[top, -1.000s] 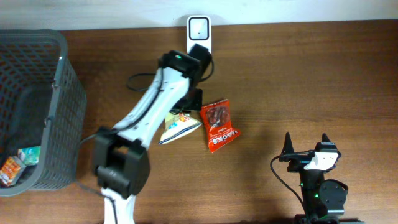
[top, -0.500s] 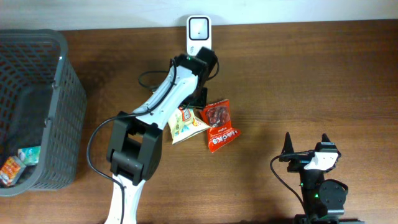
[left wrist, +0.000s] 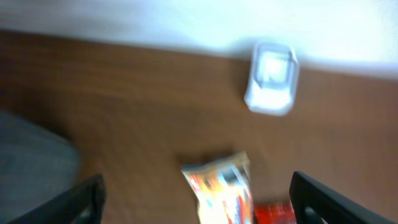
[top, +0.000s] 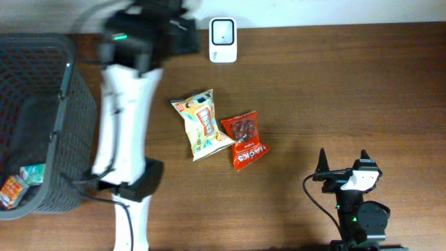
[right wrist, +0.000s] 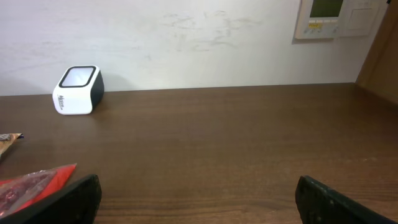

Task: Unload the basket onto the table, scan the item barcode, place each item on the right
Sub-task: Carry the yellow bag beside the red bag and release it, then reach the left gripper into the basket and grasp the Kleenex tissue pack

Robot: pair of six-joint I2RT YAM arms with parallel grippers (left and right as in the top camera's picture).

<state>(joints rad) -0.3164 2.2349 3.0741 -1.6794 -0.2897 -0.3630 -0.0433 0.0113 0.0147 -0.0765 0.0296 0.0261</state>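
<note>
Lower right of the overhead view: the right gripper has black pointed fingers on a white body. It stands released, jaws wide, w/ nothing btw them. A thin black cable loops beside it.

The table is dark brown wood, matte, w/ fine grain. Near frame ctr lie two flat, crinkled foil packs, just beside each other. The yellow snack bag is rectangular w/ a red label. Lower right of it is the red snack bag, glossy and smaller.

At the left edge is a grey basket w/ mesh walls and a thick rim, w/ small packets at its bottom.

Top ctr, near the white wall, is the scanner, a white box w/ rounded corners and a window on top.

The left gripper is blurred at upper left of the overhead view. Its wrist view shows dark fingers spread wide, grasping nothing, w/ the yellow snack bag lying below on the wood.

Open room: the right half of the table is open wood up to the wall edge. A free strip runs btw the packs and the scanner. The white left arm runs close along the basket's right wall.
</note>
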